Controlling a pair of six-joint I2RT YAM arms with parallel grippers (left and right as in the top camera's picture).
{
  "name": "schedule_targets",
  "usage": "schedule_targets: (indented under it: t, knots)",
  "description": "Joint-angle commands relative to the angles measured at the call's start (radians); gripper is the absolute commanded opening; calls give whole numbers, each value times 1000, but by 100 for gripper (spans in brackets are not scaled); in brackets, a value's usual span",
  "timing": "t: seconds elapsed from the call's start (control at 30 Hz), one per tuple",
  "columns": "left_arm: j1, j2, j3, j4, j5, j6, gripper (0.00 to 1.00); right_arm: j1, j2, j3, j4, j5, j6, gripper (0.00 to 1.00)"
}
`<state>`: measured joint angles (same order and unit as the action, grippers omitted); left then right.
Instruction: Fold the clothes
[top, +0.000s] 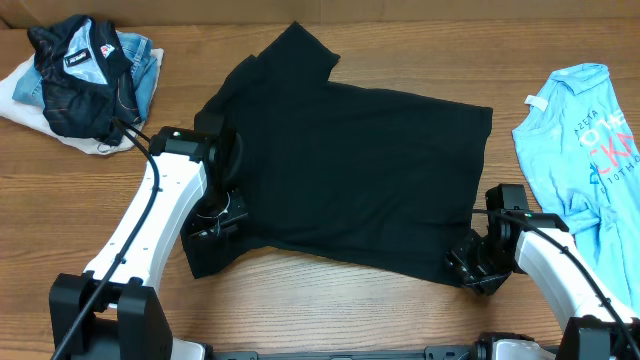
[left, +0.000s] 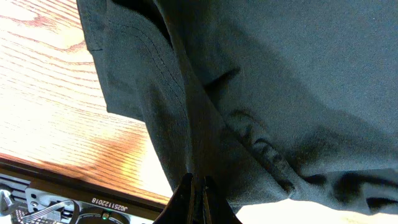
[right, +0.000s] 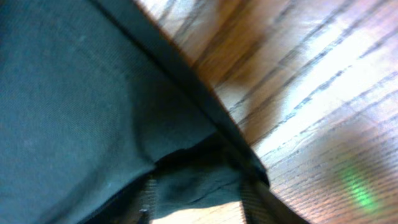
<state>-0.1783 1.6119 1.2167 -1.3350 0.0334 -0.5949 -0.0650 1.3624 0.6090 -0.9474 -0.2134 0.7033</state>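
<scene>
Across the table (top: 330, 290), black T-shirt (top: 350, 170) lies collar leftward; the left hand pinches it, the right is closing on it.

The black T-shirt (top: 350, 170) lies spread mostly flat across the middle of the wooden table, plain and without print. One short sleeve points toward the far edge. Its near hem corners look slightly bunched and lifted, though the close views are blurry.

Even overhead light; the right wrist view is blurred, with glare on the table (right: 323, 93).
</scene>
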Motion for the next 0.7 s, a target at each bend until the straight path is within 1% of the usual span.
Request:
schedule_targets:
  t: [0.0,0.1,0.13,0.17,0.2,0.4,0.57,0.67]
  knots:
    - [-5,-23,18,2,9,16,5,-2,-10,-8,8,-5,12,37]
    - [-5,-23,18,0,9,16,4,-2,-10,-7,7,-5,39,20]
    - [-5,-23,18,0,9,16,4,-2,-10,-6,3,-4,55,11]
    - [-5,-23,18,0,10,16,4,-2,-10,-6,3,-5,57,9]
    - [-5,-23,18,0,11,16,4,-2,-10,-6,1,-5,58,4]
    - [-5,-23,21,-29,12,16,4,-2,-10,10,-50,5,95,4]
    - [-6,-23,48,-79,12,16,4,-2,-11,79,-122,24,109,4]
    - [-5,-23,64,-69,12,16,4,-2,-11,119,-132,40,132,4]
